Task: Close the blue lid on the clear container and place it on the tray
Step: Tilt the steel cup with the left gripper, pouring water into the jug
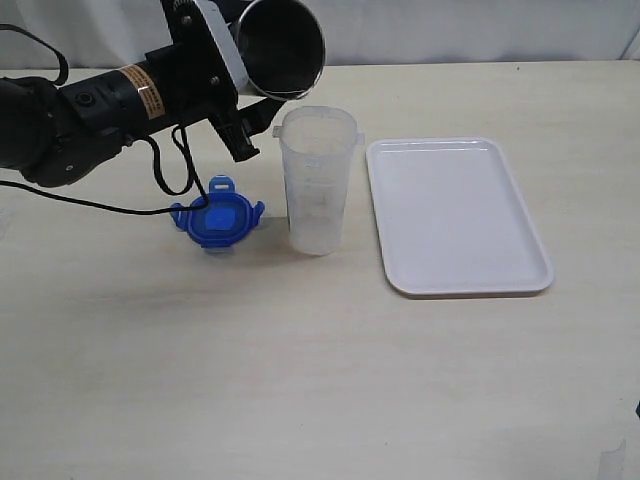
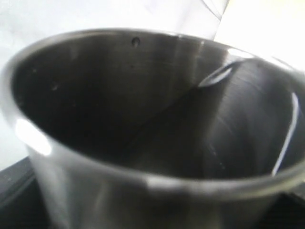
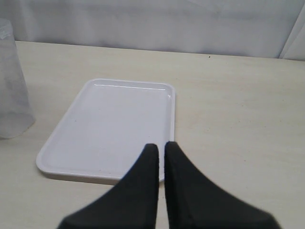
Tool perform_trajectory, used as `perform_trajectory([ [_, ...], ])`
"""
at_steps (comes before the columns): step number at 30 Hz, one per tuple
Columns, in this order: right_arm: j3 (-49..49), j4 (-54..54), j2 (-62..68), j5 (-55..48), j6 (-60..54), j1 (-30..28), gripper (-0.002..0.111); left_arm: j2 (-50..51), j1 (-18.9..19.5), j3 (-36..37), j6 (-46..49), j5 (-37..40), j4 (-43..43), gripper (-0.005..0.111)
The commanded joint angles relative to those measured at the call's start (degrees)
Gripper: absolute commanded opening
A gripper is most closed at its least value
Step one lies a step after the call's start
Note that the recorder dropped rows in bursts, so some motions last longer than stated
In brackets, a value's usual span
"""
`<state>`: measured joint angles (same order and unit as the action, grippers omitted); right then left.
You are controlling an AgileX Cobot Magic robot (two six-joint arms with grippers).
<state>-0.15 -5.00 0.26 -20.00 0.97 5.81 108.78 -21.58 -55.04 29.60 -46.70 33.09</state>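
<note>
The clear container (image 1: pixel 318 180) stands upright and uncovered at mid-table; it also shows at the edge of the right wrist view (image 3: pixel 12 86). Just to its left the blue lid (image 1: pixel 218 220) lies flat on the table. To the right lies the white tray (image 1: pixel 455 215), bare, seen too in the right wrist view (image 3: pixel 109 124). My left gripper (image 1: pixel 250 100) is shut on a grey metal cup (image 1: pixel 282 45), held tilted with its mouth over the container's rim. The cup's inside (image 2: pixel 143 105) fills the left wrist view. My right gripper (image 3: pixel 161 145) is shut and empty, above the table, well away from the tray.
A black cable (image 1: pixel 165 175) hangs from the left arm and loops down to the table beside the lid. A pale wall (image 3: pixel 152 21) backs the table's far edge.
</note>
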Motion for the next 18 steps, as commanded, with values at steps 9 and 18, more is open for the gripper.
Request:
perform_trajectory([
  [9,0.1,0.0,-0.3,0.1,-0.3,-0.3,0.005,-1.0,-0.4,-1.1,4.3,-4.5,-1.3,0.000],
  [18,0.1,0.0,-0.3,0.1,-0.3,-0.3,0.005,-1.0,-0.4,-1.1,6.4,-4.5,-1.3,0.000],
])
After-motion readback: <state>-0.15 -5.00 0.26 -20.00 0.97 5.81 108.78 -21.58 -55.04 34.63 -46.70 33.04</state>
